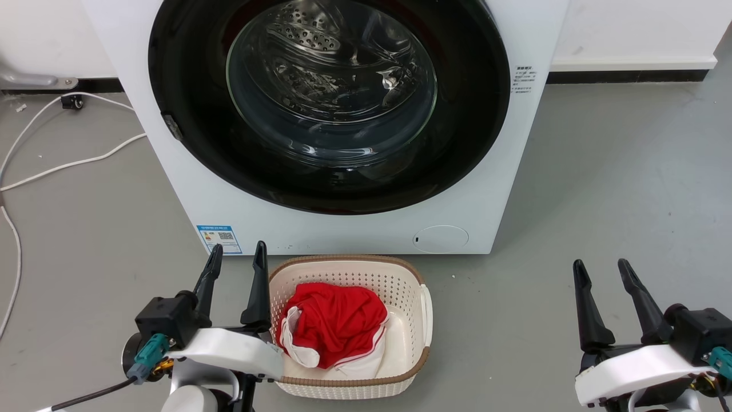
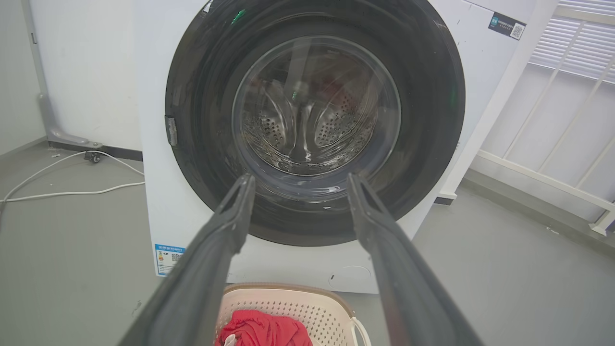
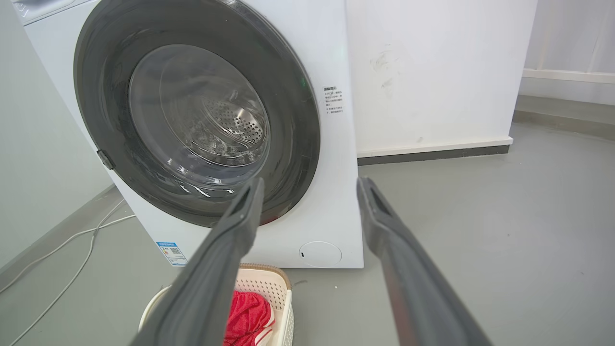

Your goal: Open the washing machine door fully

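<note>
Plain grey-floored utility corner, nothing fancy.

The floor (image 1: 617, 189) was smooth grey with a few specks and scuffs, evenly lit with a soft sheen. The far wall (image 1: 629, 28) was white and a bit marked, with a dark strip (image 1: 623, 76) along its foot. Over on the left, white cables (image 1: 74, 163) snaked across the floor near a small black fitting (image 1: 71, 102), and a grey metal bracket (image 1: 34, 80) sat against the wall. Off to the right was a white railing (image 2: 552, 178) with a slatted panel (image 2: 576, 33) higher up.
</note>
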### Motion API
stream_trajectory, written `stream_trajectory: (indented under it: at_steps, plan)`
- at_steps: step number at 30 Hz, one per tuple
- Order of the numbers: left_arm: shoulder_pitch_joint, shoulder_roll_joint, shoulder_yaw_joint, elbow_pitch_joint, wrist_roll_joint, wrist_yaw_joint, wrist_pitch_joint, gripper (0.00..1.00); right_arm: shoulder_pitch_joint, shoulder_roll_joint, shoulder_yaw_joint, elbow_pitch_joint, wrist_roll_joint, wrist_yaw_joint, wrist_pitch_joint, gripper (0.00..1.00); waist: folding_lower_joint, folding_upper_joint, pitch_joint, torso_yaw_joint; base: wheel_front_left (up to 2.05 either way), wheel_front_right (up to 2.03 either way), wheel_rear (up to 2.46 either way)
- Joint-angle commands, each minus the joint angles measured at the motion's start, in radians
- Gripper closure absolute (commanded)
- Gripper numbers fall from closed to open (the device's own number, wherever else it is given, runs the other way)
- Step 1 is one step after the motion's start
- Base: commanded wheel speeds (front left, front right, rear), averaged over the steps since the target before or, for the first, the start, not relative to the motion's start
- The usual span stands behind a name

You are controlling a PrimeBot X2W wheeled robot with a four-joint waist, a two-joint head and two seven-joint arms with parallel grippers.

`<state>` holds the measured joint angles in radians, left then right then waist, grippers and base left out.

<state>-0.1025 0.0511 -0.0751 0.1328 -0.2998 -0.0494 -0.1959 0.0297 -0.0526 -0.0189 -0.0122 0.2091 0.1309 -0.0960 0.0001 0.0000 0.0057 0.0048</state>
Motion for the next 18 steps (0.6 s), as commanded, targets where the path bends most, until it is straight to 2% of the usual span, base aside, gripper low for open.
stream_trajectory:
  at_steps: [1,18]
  plan:
    - [-0.014,0.004,-0.004,-0.002,0.026,0.004,-0.008,0.0,0.006,0.002,0.001,-0.014,-0.023,0.0,0.001,0.0,-0.0001,0.0,0.0,0.0,0.0,0.0,0.0]
    - [-0.014,0.006,-0.015,0.017,0.153,0.015,-0.041,0.0,0.02,0.003,0.003,-0.025,-0.144,0.0,-0.012,0.0,-0.0001,0.0,0.0,0.001,0.0,0.0,0.0]
